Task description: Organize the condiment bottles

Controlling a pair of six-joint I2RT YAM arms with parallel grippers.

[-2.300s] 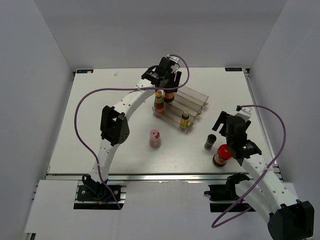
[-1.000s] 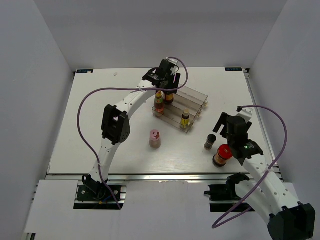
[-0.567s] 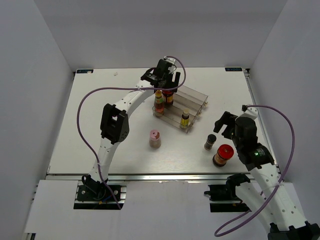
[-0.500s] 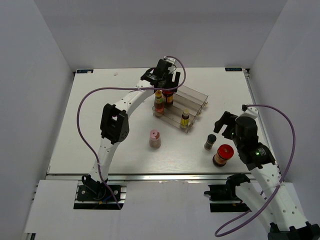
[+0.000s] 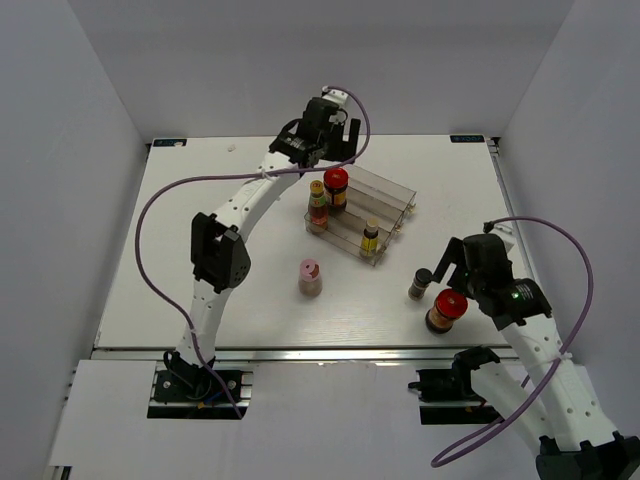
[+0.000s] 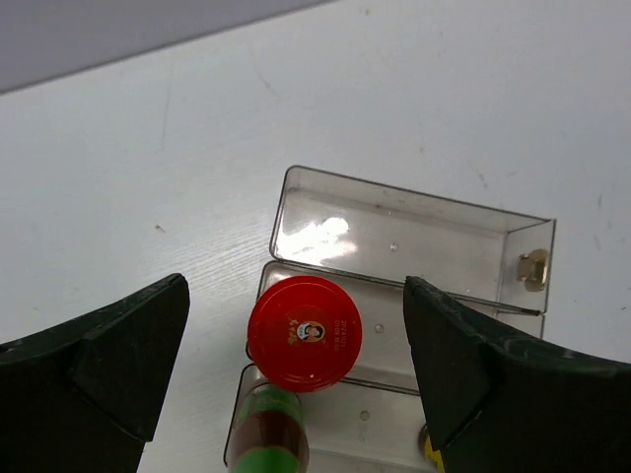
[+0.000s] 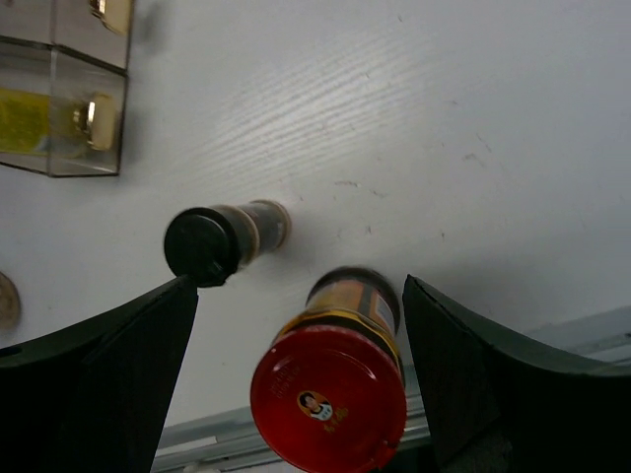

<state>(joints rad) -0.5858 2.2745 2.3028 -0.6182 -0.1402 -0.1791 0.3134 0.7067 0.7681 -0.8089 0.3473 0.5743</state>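
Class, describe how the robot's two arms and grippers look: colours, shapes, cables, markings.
Both the left arm and the right arm are white tubular links with chunky black joint housings. A thin purple cable loops loosely beside each. The left gripper and right gripper are black, with dark wedge-shaped fingers. A small green light shows on the right arm.

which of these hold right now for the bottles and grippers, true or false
The pink-capped shaker stands in the rack. False: it stands on the table, outside the rack.
The far red-lidded jar sits in the rack. True.
The right gripper is shut on the near red-lidded jar. False: it is open.
The black-capped bottle stands on the table. True.
The left gripper is open above the rack. True.
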